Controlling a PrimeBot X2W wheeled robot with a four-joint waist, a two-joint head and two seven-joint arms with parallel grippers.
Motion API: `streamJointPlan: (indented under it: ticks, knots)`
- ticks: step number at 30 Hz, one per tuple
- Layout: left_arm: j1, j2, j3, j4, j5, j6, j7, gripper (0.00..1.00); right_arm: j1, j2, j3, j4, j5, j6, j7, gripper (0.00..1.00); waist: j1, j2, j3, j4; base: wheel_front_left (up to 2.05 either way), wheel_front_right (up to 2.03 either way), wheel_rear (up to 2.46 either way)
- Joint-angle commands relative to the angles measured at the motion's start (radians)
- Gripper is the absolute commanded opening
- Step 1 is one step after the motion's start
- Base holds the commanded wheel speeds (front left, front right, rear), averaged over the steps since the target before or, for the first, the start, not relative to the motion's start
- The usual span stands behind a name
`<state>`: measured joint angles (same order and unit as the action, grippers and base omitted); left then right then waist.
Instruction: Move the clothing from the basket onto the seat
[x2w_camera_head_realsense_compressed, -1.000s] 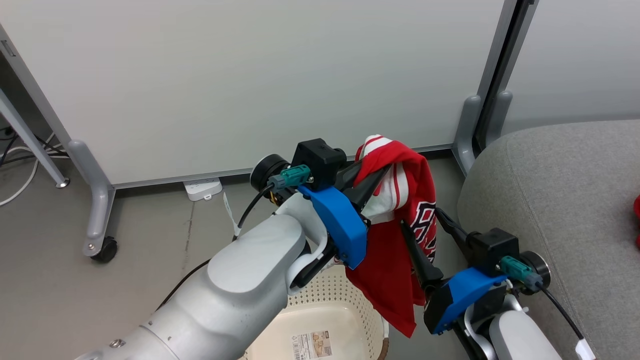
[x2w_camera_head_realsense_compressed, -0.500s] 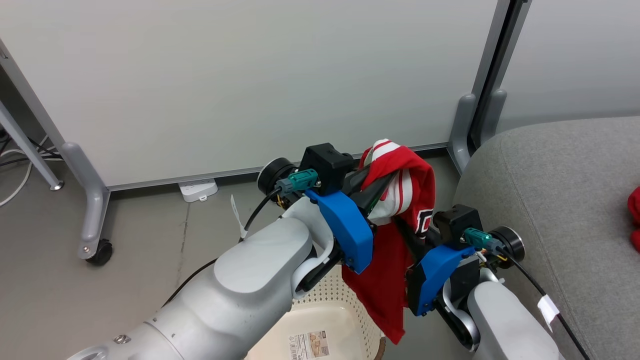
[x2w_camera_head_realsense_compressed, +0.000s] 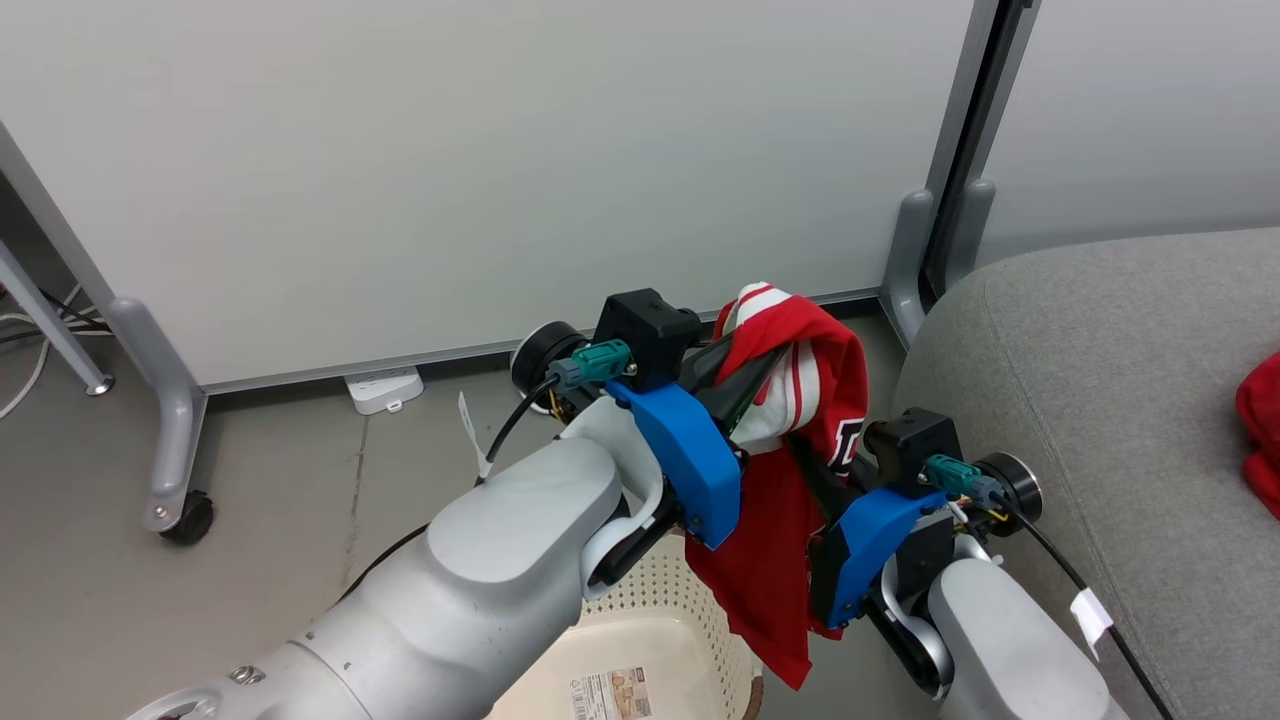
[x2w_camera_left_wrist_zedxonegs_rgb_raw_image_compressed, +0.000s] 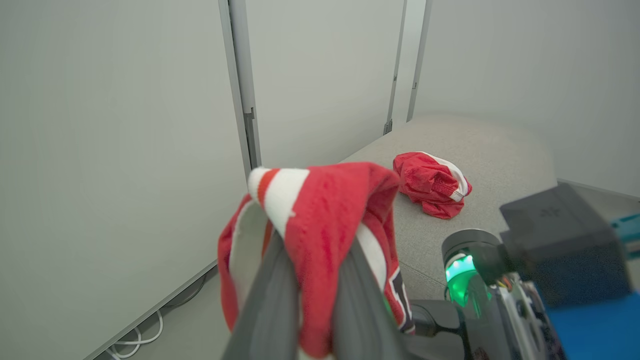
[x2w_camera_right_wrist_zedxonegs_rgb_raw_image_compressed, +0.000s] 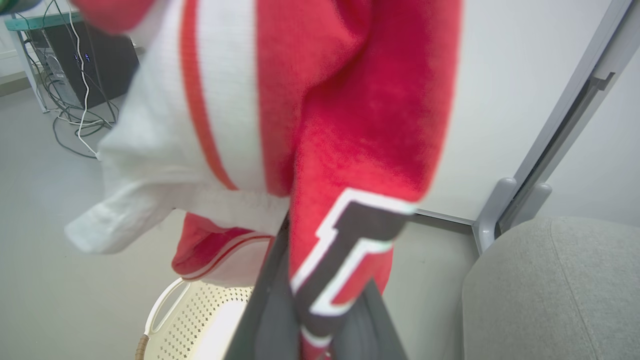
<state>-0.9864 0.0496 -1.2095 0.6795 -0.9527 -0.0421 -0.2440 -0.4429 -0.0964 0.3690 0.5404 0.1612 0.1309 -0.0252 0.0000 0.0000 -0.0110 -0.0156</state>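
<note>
Partition panels (x2w_camera_head_realsense_compressed: 500, 150): pale, upright on grey feet; stood behind the seat and run on past its left-hand end.
Seat (x2w_camera_head_realsense_compressed: 1100, 400): large grey upholstered cushion with a rounded corner and a stitched seam; taken as the reference for all places below.
Basket (x2w_camera_head_realsense_compressed: 665, 610): cream, perforated, set on the floor off the seat's left-hand end and lower than the cushion top. Its visible floor is bare apart from a printed label.
Held garment (x2w_camera_head_realsense_compressed: 800, 400): red with white stripes and black-and-white lettering. It is carried in the air off the seat's left-hand end, above the basket's seat-side rim and not yet over the cushion. It is draped over at the top, and its long axis hangs roughly straight down.
Second garment (x2w_camera_left_wrist_zedxonegs_rgb_raw_image_compressed: 432, 182): red with white trim, crumpled, laid on the cushion top well in from the seat's left-hand end.
Left gripper (x2w_camera_head_realsense_compressed: 750, 372): clamped on the top fold of the held garment, with cloth draped over both fingers. It is the farther gripper from the seat.
Right gripper (x2w_camera_head_realsense_compressed: 808, 455): closed on the held garment lower down, on its seat-facing side, with lettered cloth pinched between the fingers. It is the nearer gripper to the seat.
Governing relation: the seat lies to the robot's right of both grips, and the garment hangs between the two arms. A sideways carry towards the cushion is judged to be called for, led by the right arm, with the hanging tail lifted clear of the seat's edge.
</note>
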Motion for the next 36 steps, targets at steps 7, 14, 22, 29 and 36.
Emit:
streamJointPlan:
  ticks: [7,14,22,29,36]
  knots:
    - [-0.012,0.002,-0.018,0.018,-0.022,0.005,-0.010,0.00,-0.011,-0.001,-0.001,0.016,0.012,0.000,-0.015,0.00,0.0000,0.0000,-0.007,-0.004,0.00,0.00,0.00]
    - [-0.016,0.002,-0.028,0.034,-0.034,0.004,-0.013,0.00,-0.013,-0.003,-0.004,0.019,0.012,0.000,-0.017,0.00,0.0000,0.0000,-0.007,-0.007,0.00,0.00,0.00]
    - [-0.018,0.002,-0.040,0.031,-0.044,0.004,-0.015,0.00,-0.009,-0.004,-0.001,0.018,0.012,0.000,-0.013,0.00,0.0000,0.0000,-0.003,-0.006,0.00,0.00,0.00]
    - [0.027,0.003,-0.039,0.048,-0.037,0.004,-0.020,1.00,-0.010,-0.004,-0.005,0.011,0.016,0.000,-0.017,0.00,0.0000,0.0000,0.004,-0.011,0.00,0.00,0.00]
    - [0.205,0.083,0.161,-0.110,0.155,0.053,-0.021,1.00,-0.014,-0.018,-0.020,-0.007,0.012,0.000,-0.020,0.00,0.0000,0.0000,0.023,-0.017,0.00,0.00,0.00]
